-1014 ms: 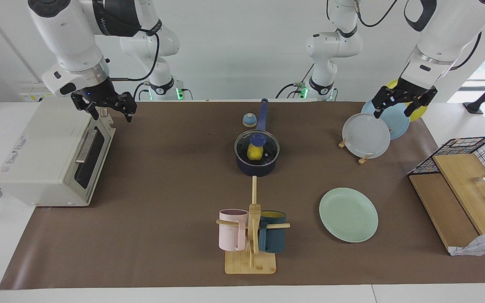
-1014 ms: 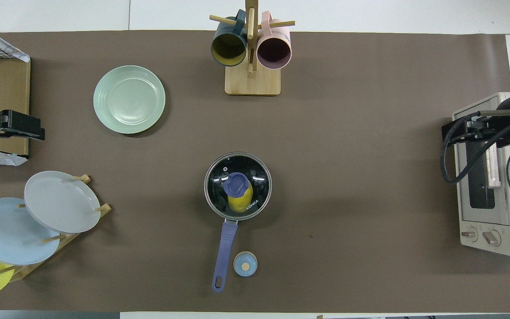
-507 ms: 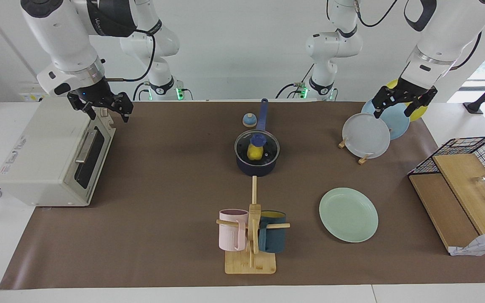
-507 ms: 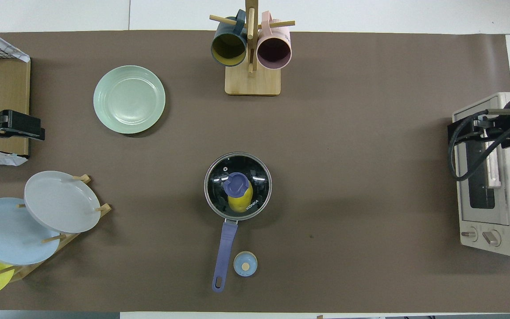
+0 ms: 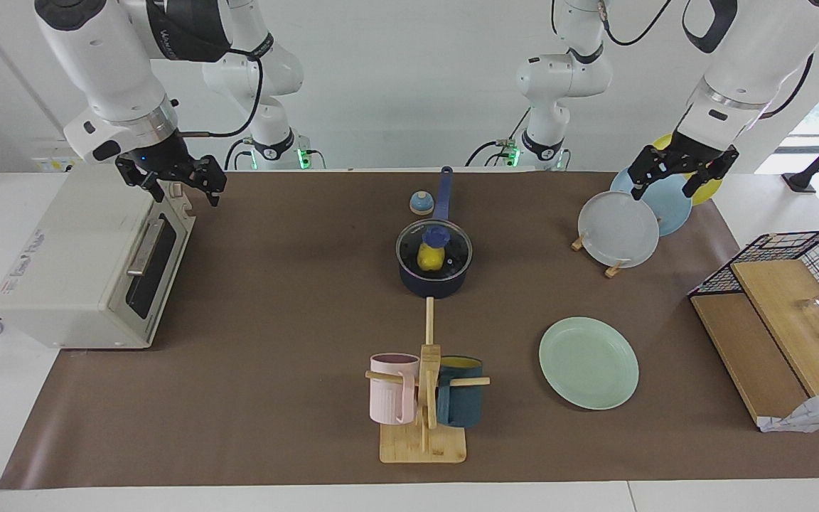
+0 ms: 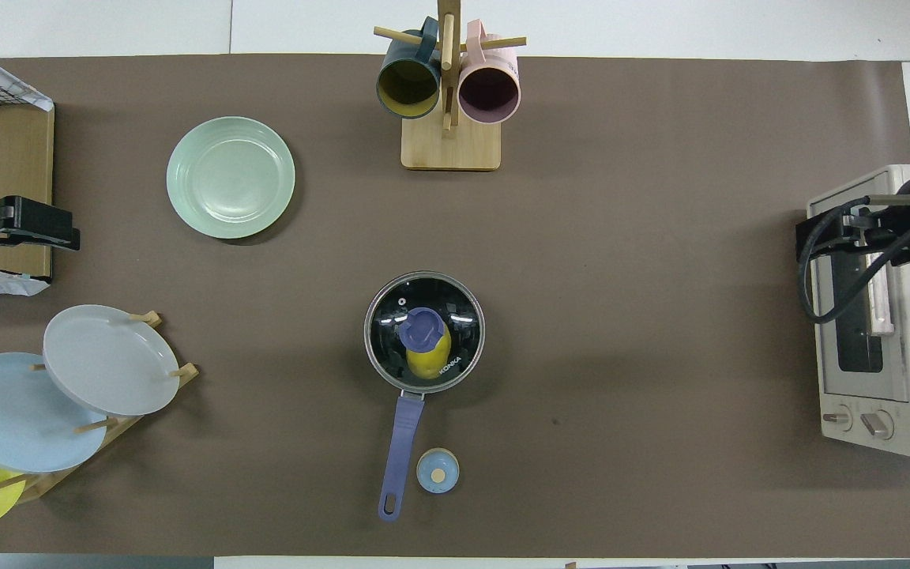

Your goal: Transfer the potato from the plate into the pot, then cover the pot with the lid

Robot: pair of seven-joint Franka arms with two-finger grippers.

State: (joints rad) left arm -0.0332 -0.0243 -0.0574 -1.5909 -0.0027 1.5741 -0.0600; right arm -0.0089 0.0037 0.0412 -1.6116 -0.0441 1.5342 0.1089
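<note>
pot [image 5: 435, 274]: dark blue, mid-table on the brown mat [image 5: 274, 299], handle pointing toward the robots.
lid [image 5: 434, 249]: seated on the pot's rim, blue knob up.
potato [image 5: 429, 258]: inside the pot, seen through the glass; the knob covers part of it.
plate [image 5: 589, 363]: mint green, bare, flat on the mat, farther from the robots than the pot and toward the left arm's end.
bell [image 5: 420, 203]: just beside the pot handle, nearer the robots than the pot.
mug tree [image 5: 425, 398]: farther from the robots than the pot, pink and teal mugs hung on it.
open room: bare mat on both sides of the pot, well apart from the toaster oven [image 5: 89, 263] and the plate rack [image 5: 612, 227].
left gripper [image 5: 672, 174]: raised near the plate rack, fingers spread, holding nothing; cut off at the frame edge in the overhead view.
right gripper [image 5: 178, 183]: raised over the toaster oven's edge, fingers spread, holding nothing; mostly hidden by its own arm and cable in the overhead view.
wire basket [image 5: 786, 267]: at the left arm's end, cut by the frame edge.
</note>
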